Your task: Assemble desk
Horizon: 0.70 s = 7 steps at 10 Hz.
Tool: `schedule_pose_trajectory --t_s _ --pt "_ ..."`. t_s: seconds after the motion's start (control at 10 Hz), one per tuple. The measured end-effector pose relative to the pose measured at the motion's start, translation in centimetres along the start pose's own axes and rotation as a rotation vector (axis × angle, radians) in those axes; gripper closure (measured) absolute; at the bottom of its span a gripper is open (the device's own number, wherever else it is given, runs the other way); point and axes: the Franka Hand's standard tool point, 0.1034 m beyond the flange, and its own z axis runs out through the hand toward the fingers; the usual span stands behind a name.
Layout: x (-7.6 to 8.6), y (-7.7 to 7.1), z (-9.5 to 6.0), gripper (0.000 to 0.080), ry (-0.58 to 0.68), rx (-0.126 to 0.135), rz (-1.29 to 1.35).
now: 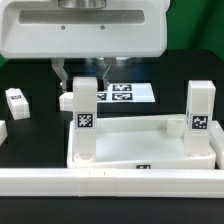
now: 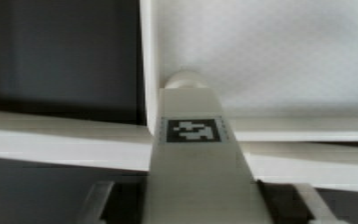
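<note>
Pincer [image 1: 83, 78] partly closed on the white square tagged plastic leg [image 1: 84, 120], which lies at 6 o'clock from me, long axis 12-to-6, upright at the end of the white rectangular plastic desk tray [image 1: 140, 150] on the exterior view's left.

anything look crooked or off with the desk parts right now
Nothing stands out: the leg on the exterior view's left and the leg on its right both stand upright on the tabletop.

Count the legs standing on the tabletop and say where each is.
2. First leg stands at the tabletop's corner on the exterior view's left, beneath the gripper; second leg at the corner on the exterior view's right. Others may be hidden.
</note>
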Motion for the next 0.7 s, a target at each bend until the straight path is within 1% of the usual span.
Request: schedule_pose_trajectory --t_s 0.3,0.5,0.7 --pt "-0.03 -0.31 0.05 0.0511 0.004 0.035 0.408" --pt "0.1 -0.39 0.1 0.0509 0.007 0.039 0.599" --pt "0.32 -0.81 0.12 0.0509 0.016 0.042 0.75"
